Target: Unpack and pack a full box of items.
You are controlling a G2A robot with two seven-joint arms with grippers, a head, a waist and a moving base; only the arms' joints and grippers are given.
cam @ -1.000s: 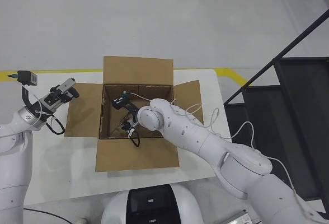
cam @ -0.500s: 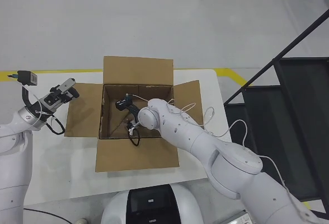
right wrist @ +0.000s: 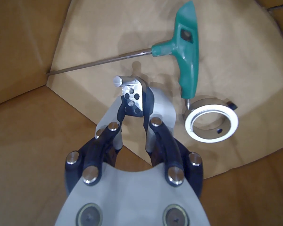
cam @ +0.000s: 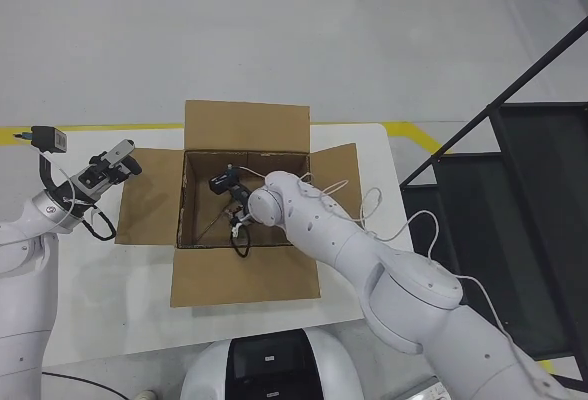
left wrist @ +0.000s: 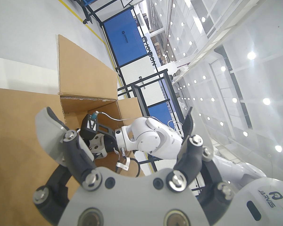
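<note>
Right hand (right wrist: 132, 109): shifted slightly toward the far wall of the box (cam: 244, 125), clenched on a small metal fitting (right wrist: 131, 92) above the box floor. Hex key (right wrist: 188, 48), ring (right wrist: 210, 138): on the box floor. I should lift straight up, clear of the box walls. Left hand (left wrist: 118, 118): released, outside the box.

L arm (cam: 34, 215) sits out at robot's left, elbow bent, wrist up. L gripper (left wrist: 119, 118) points across twd R arm (cam: 354, 250), fingers (left wrist: 49, 123) spread wide, nothing btwn them. R arm stretches fwd and inward, R wrist (cam: 264, 205) tipped down. R gripper (right wrist: 134, 105) aims downward, fingers pinched tight on small metal block (right wrist: 131, 88).
</note>
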